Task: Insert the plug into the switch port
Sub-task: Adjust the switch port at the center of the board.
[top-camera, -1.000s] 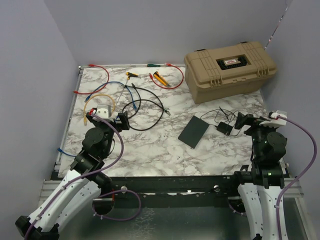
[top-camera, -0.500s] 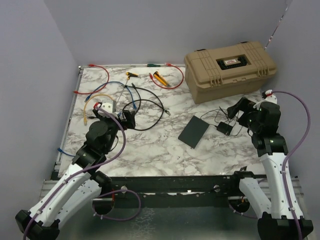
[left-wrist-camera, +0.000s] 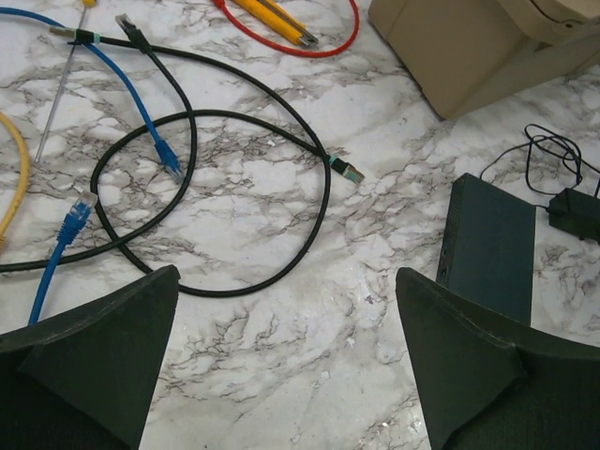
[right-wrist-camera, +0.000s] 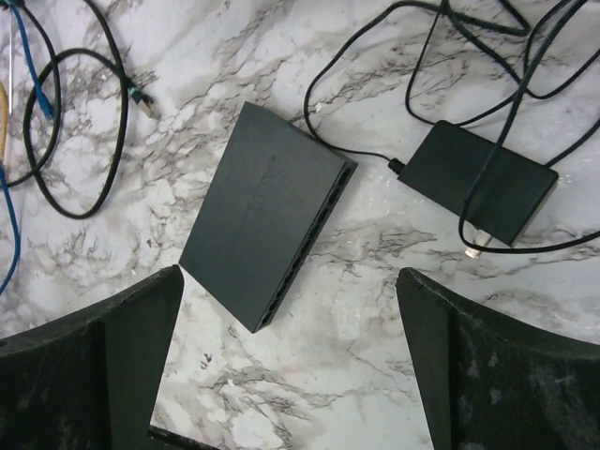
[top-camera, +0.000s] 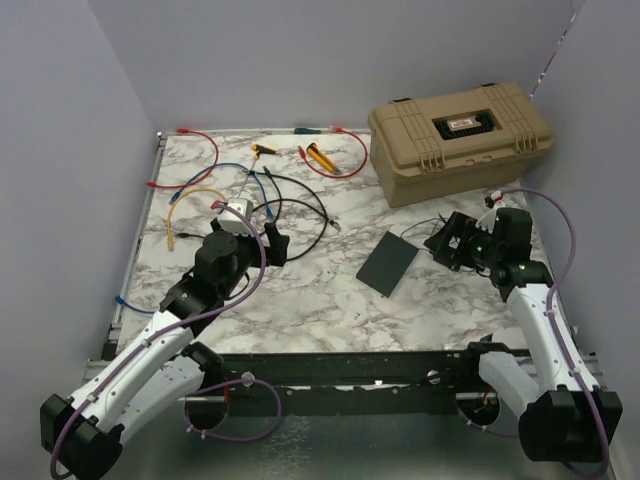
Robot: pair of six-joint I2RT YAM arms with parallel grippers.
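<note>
Left wrist view: left gripper (left-wrist-camera: 286, 281) hung wide open, empty, nr the plug (left-wrist-camera: 349, 171); right gripper (right-wrist-camera: 289, 277) likewise over the switch (right-wrist-camera: 262, 225). Approach step, I'd say; next needs plug pinched.

The left arm (top-camera: 150, 350) is leaning far and rightward, the left claw (top-camera: 271, 244) hanging with jaws spread wide, gripping nothing. The right arm (top-camera: 537, 312) is bending leftward, the right claw (top-camera: 447, 243) hovering equally agape and empty, seemingly tilted downward.
</note>
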